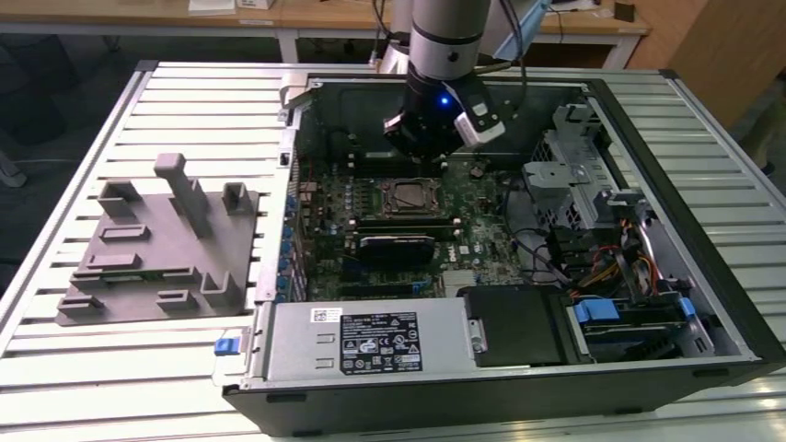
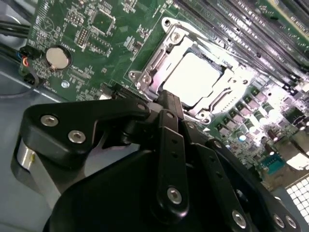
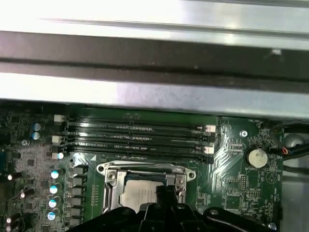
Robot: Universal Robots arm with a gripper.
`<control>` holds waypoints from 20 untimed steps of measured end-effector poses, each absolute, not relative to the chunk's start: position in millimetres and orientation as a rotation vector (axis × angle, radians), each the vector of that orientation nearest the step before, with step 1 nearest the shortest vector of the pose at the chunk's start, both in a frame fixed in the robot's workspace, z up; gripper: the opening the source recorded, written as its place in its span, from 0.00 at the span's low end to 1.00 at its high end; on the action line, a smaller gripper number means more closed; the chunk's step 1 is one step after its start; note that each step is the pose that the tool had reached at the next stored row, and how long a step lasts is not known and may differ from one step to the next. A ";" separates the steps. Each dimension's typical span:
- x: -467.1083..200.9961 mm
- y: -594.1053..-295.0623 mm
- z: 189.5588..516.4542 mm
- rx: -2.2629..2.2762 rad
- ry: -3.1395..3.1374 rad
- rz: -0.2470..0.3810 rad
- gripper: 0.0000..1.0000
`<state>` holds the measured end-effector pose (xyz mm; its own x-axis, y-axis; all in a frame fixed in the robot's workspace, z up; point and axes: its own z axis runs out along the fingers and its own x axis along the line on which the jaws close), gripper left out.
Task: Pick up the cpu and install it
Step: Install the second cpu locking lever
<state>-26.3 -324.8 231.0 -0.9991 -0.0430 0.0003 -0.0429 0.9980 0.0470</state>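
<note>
- The pincer (image 2: 166, 96) hangs inside the open computer case (image 1: 687, 230), just above the motherboard (image 1: 479, 207); in the second wrist view its black fingers (image 2: 169, 104) come together at their tips with nothing between them.
- The cpu (image 2: 192, 79) lies flat in its socket frame (image 2: 145, 70) on the motherboard, just beyond the fingertips and apart from them.
- In both wrist views the cpu (image 3: 140, 195) is a flat square with a pale, shiny metal top, bordered by the bright steel frame.
- Dark memory slots (image 3: 137, 137) run alongside the socket, and a round coin battery (image 3: 256, 157) sits off to one side.
- In the exterior view, a grey plastic fixture block (image 1: 160, 244) stands on the slatted table (image 1: 74, 166), at the exterior view's left of the case.
- The gripper's own linkage hides the socket's near edge.
</note>
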 end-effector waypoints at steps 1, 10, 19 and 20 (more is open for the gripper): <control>-26.3 -327.0 230.9 0.067 -3.139 -0.074 0.11; -26.3 -344.2 230.1 0.070 -3.137 -0.074 0.11; -26.3 -355.5 229.5 0.089 -3.127 -0.074 0.11; -26.3 -357.8 229.5 0.089 -3.127 -0.075 0.11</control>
